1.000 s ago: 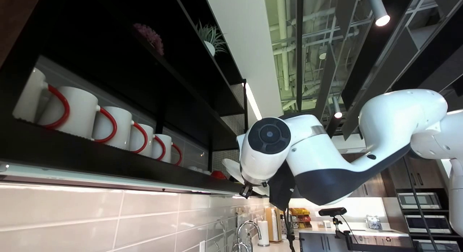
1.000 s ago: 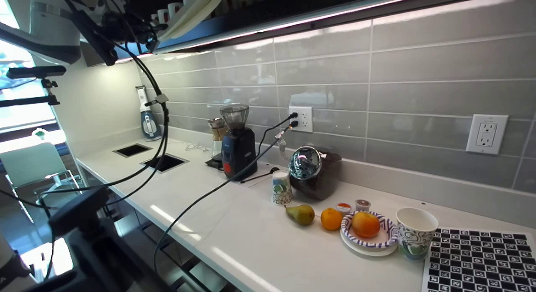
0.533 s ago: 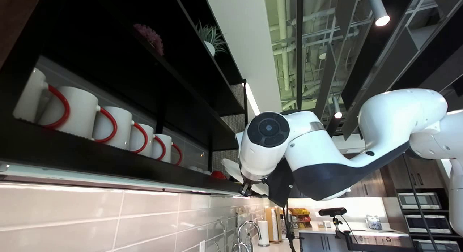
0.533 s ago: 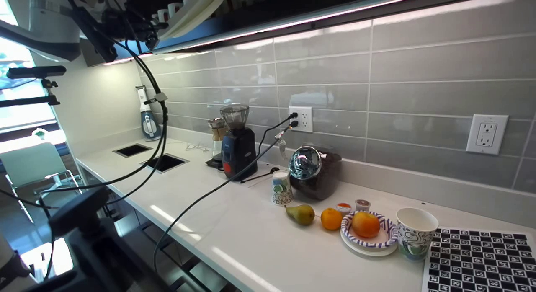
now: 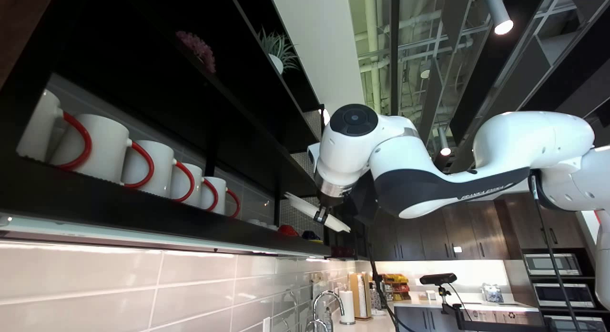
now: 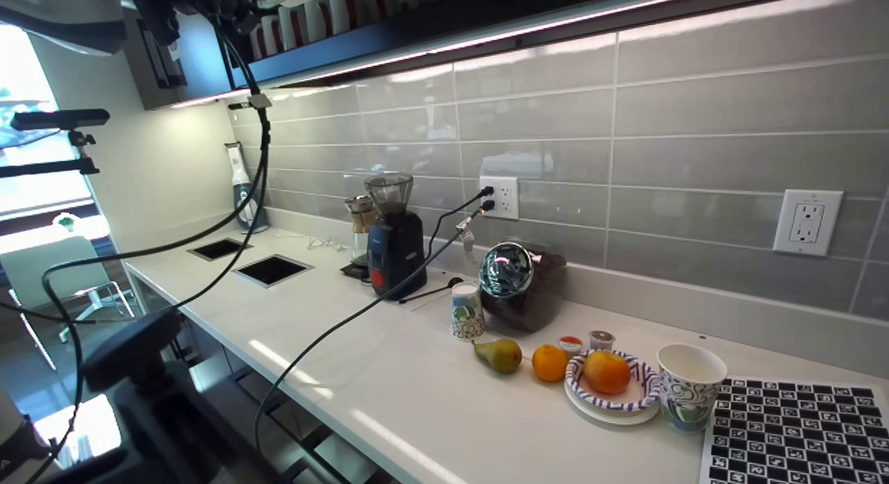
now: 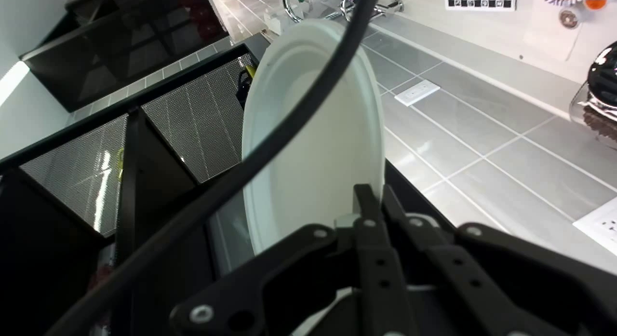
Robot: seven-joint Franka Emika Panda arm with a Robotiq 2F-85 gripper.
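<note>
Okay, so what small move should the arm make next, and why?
Perhaps tip the white plate a little toward level with the pincer clamped: it grips the rim at one edge only, and in an exterior view the plate slants near the black shelf.

tilted white plate (image 5: 303, 206) in the tool (image 5: 321, 215), near a black shelf (image 5: 167, 220) of red-handled mugs (image 5: 109, 148)

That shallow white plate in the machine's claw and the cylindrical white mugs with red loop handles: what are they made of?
Shallow white plate: possibly paper or moulded fibre, by its matte face and stepped rim; plastic isn't ruled out.
Red-handled cylindrical white mugs: probably glazed ceramic, by their smooth, even walls.
</note>
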